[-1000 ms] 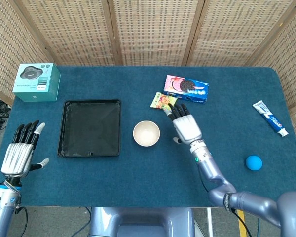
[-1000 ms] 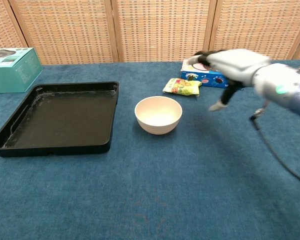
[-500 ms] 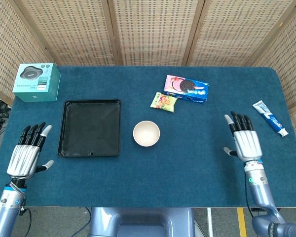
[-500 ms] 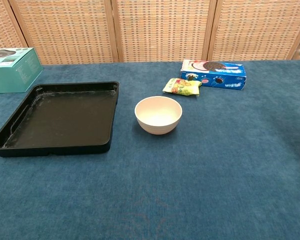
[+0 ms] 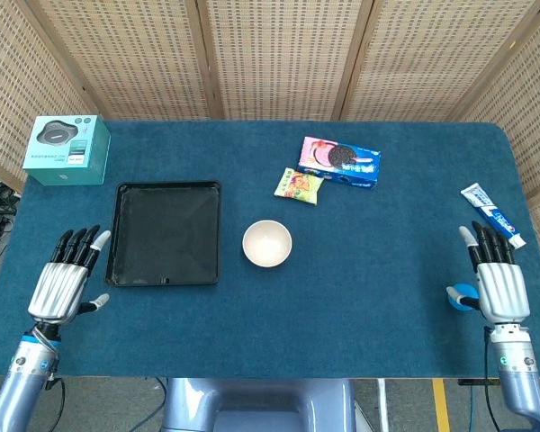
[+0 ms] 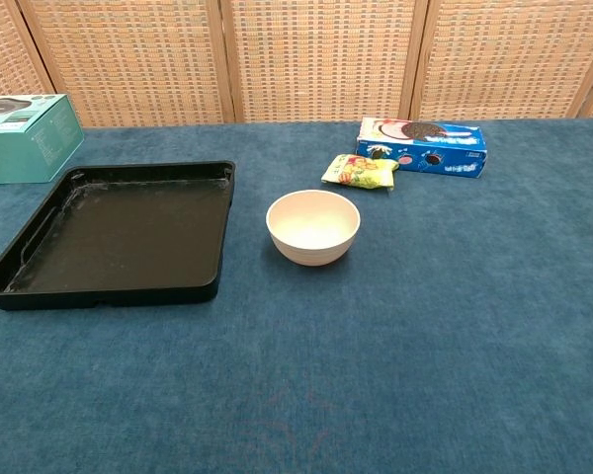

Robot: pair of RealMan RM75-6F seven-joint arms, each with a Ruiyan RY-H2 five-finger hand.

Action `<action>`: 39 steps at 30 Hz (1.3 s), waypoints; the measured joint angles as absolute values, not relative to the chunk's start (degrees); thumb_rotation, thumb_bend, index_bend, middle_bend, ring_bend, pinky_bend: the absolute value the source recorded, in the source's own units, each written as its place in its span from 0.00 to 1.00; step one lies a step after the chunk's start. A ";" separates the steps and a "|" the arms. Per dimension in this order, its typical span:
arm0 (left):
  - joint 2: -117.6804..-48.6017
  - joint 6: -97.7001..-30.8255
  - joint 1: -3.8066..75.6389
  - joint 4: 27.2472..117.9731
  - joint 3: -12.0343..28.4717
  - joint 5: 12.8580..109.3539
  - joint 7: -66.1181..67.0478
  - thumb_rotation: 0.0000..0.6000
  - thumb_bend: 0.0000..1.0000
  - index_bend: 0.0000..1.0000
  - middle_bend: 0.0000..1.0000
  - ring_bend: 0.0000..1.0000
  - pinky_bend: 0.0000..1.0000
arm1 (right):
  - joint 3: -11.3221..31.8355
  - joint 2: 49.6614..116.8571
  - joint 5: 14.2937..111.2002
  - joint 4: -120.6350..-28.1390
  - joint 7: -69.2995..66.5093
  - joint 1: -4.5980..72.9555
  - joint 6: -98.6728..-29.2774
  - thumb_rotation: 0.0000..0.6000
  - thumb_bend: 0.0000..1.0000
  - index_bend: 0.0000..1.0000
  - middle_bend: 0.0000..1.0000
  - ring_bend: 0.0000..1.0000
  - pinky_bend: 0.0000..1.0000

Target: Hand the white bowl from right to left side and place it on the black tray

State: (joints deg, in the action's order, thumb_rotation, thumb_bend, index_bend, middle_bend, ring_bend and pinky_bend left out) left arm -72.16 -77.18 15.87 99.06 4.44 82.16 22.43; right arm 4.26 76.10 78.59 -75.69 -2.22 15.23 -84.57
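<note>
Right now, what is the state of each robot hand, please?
Left robot hand: open, holding nothing.
Right robot hand: open, holding nothing.

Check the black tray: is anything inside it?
Nothing: the tray shows a bare black floor in both views. The bowl sits on the cloth beside it, apart. What lies under the tray is hidden.

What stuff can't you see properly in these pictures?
- Blue ball: head view, partly hidden behind the right hand.
- Both hands: out of the chest view's frame; the left hand shows in the head view only.
- Teal box: chest view, cut off by the left edge.
- Toothpaste tube: head view, print too small to read.
- Yellow snack packet: label too small in both views.
</note>
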 measured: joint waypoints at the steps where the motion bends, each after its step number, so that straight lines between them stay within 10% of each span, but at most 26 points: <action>1: -72.18 -76.55 16.34 99.00 4.65 82.01 22.55 1.00 0.13 0.00 0.00 0.00 0.00 | 4.43 76.00 78.63 -75.68 -2.69 15.14 -84.57 1.00 0.25 0.03 0.00 0.00 0.00; 19: -80.00 -59.43 35.59 91.91 14.34 77.37 26.35 1.00 0.22 0.39 0.00 0.00 0.00 | 6.85 75.85 78.86 -73.12 -9.09 14.61 -81.66 1.00 0.24 0.03 0.00 0.00 0.00; 39: -95.83 -46.65 50.44 76.19 13.98 70.39 31.31 1.00 0.23 0.45 0.00 0.00 0.00 | 8.84 75.32 79.47 -72.37 -11.70 13.44 -82.74 1.00 0.25 0.03 0.00 0.00 0.00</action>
State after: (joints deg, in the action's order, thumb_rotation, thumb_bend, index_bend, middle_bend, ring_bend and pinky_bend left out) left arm -95.83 -46.65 50.44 76.19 13.98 70.39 31.31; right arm 8.84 75.32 79.47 -72.37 -11.70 13.44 -82.74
